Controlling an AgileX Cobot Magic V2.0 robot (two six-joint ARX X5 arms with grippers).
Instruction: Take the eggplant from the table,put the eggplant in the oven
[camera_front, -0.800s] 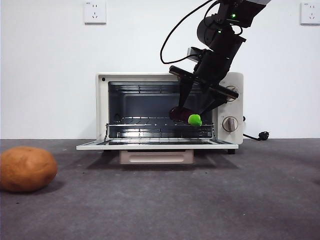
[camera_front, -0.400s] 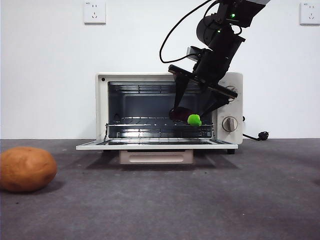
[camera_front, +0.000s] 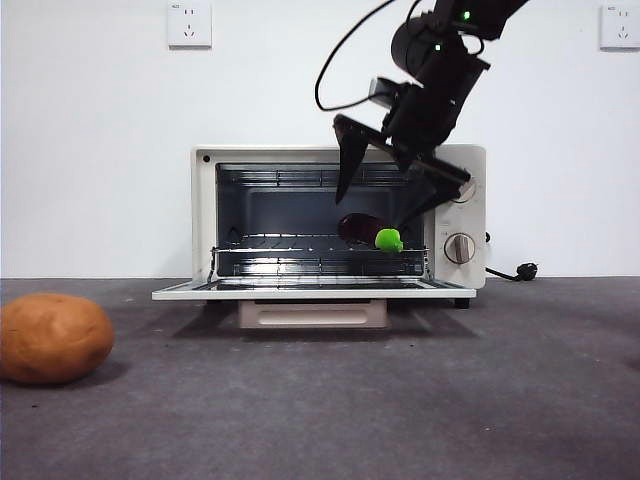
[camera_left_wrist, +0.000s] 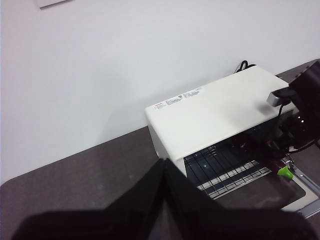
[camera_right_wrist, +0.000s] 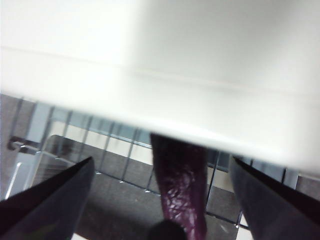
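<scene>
Resting on the oven (camera_front: 203, 215) rack, eggplant (camera_front: 362, 231) — just below right hand (camera_front: 385, 200), 2 jaws spread wide, gripping nothing

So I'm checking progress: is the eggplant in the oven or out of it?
In. The eggplant lies on the wire rack inside the open oven, and the right gripper is open above it.

- I work in a bare test lab: plain white wall (camera_front: 100, 150), grey felt surface (camera_front: 400, 400).
- Wall sockets (camera_front: 190, 24) at 11 and 1 o'clock above a lone oven (camera_front: 205, 220).
</scene>
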